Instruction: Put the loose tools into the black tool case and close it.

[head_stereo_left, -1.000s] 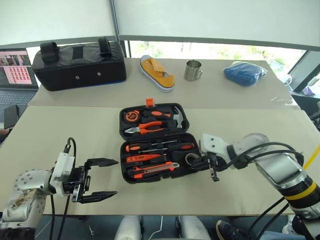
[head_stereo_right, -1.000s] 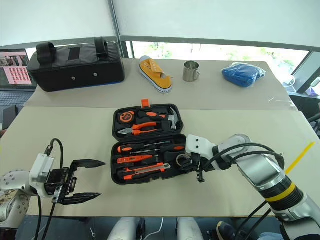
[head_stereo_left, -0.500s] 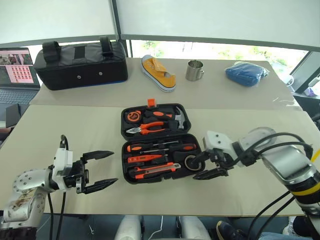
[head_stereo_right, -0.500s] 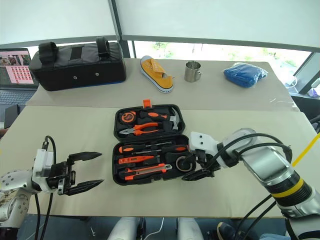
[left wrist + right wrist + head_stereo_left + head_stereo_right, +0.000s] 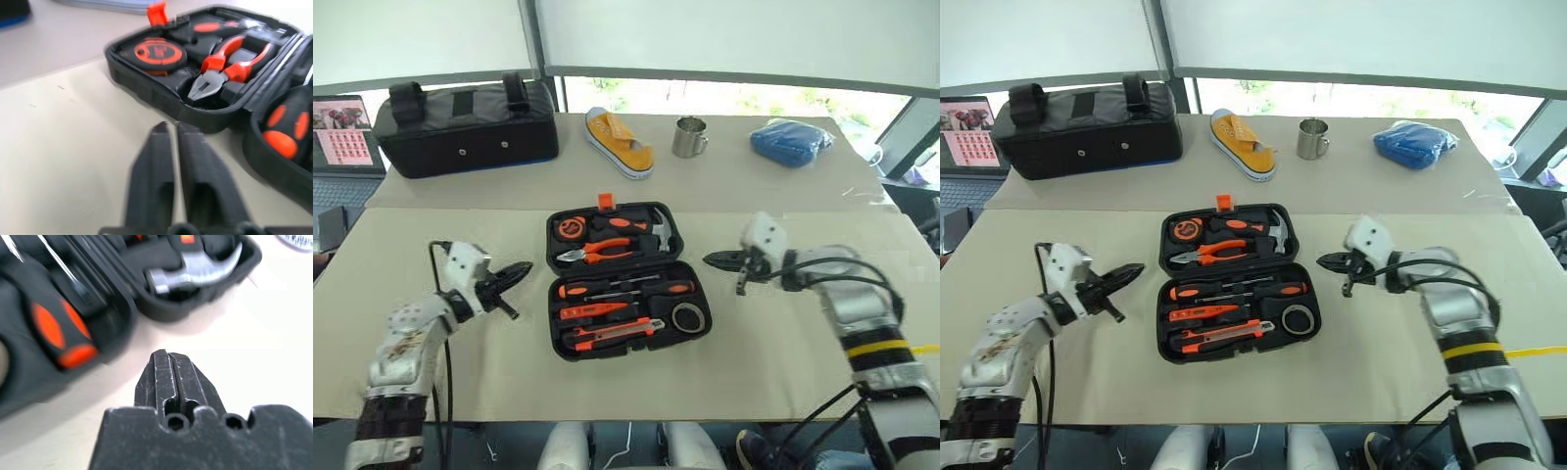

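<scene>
The black tool case (image 5: 556,345) lies open in the middle of the table, orange latch (image 5: 605,200) on its far edge. Its near half holds two screwdrivers (image 5: 626,288), the small orange tester (image 5: 595,310), the utility knife (image 5: 612,333) and the dark tape roll (image 5: 688,317). The far half holds pliers (image 5: 220,66), a tape measure (image 5: 156,53) and a hammer (image 5: 195,274). My left gripper (image 5: 523,266) is shut and empty, pointing at the case's left side. My right gripper (image 5: 709,258) is shut and empty, just right of the case near the hinge line.
Along the far side of the table stand a black fabric bag (image 5: 465,122), a yellow shoe (image 5: 620,142), a steel mug (image 5: 688,137) and a blue bundle (image 5: 790,142). A laptop (image 5: 342,137) sits at the far left.
The right gripper opened at the tape roll, left it in the case, then shut and moved up beside the hinge. The left gripper shut and moved toward the case's left side.
</scene>
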Controlling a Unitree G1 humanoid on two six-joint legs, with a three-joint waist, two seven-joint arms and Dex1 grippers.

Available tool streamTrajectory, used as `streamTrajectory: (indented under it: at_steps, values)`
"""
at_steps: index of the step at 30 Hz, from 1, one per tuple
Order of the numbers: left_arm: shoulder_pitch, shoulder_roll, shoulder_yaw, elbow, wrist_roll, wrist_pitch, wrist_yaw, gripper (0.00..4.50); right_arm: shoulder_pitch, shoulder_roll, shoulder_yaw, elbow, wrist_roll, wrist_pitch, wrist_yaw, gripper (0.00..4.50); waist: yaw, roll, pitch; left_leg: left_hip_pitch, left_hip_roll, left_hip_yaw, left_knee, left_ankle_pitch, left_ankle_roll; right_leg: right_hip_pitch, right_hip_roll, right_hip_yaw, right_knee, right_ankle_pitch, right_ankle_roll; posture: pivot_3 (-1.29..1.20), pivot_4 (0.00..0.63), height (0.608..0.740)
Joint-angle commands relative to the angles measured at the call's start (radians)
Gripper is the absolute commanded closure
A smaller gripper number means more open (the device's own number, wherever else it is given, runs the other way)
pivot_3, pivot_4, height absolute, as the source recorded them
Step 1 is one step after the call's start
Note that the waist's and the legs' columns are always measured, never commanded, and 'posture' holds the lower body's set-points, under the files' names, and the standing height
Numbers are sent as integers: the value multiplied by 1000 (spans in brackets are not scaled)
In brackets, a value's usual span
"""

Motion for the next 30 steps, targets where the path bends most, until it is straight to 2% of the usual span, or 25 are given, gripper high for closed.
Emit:
streamTrajectory:
  at_steps: [1, 3, 8, 12, 19, 25, 28, 30]
  values:
    - [-23, -14, -51, -42, 11, 49, 4, 4478, -60, 55, 18, 94, -15, -95, 29, 4500, -1, 0, 0, 0, 0, 0, 0, 0, 0, 0, 0, 0, 0, 0, 0, 0, 150, 740]
    - [-31, -18, -65, -62, 3, 83, -1, 4478, -70, 81, 28, 120, -13, -134, 60, 4500, -1, 0, 0, 0, 0, 0, 0, 0, 0, 0, 0, 0, 1, 0, 0, 0, 150, 740]
    - [-51, -13, -75, -75, -3, 108, -24, 4478, -45, 107, 35, 57, 19, -83, 144, 4500, 1, 0, 0, 0, 0, -1, 0, 0, 0, 0, -1, 0, 1, 0, 0, 0, 150, 740]
    - [-53, 6, -63, -87, -17, 127, -56, 4478, 53, 69, 53, -135, 33, 26, 189, 4500, 6, 0, 0, -1, 0, -3, -1, 0, 0, -1, -1, -1, 1, 0, 0, 0, 150, 740]
    - [-5, 52, -31, -117, -25, 124, -95, 4478, 205, 26, 16, -396, 50, 208, 120, 4500, 4, 0, 0, -6, 0, -7, 0, 0, 0, -7, -1, -1, 2, 0, 0, 0, 150, 740]
    - [37, 79, 62, -196, -141, 245, -106, 4478, 268, -36, -76, -386, 49, 168, 84, 4500, 5, 0, 0, -6, -1, -7, 0, 0, 0, -6, -1, -1, 1, 0, 0, 0, 150, 740]
    - [38, 179, 58, -224, -128, 457, -41, 3815, 289, -87, -132, -448, 136, 294, 115, 3695, 5, 0, 0, -6, -1, -7, 0, 0, 0, -6, -1, 0, 2, 0, 0, 0, 150, 740]
    - [30, 227, 95, -228, -187, 535, -68, 3016, 284, -101, -181, -501, 201, 390, 95, 2998, 3, 0, 0, -6, -1, -7, 0, 0, 0, -7, -1, -1, 2, 0, 0, 0, 150, 740]
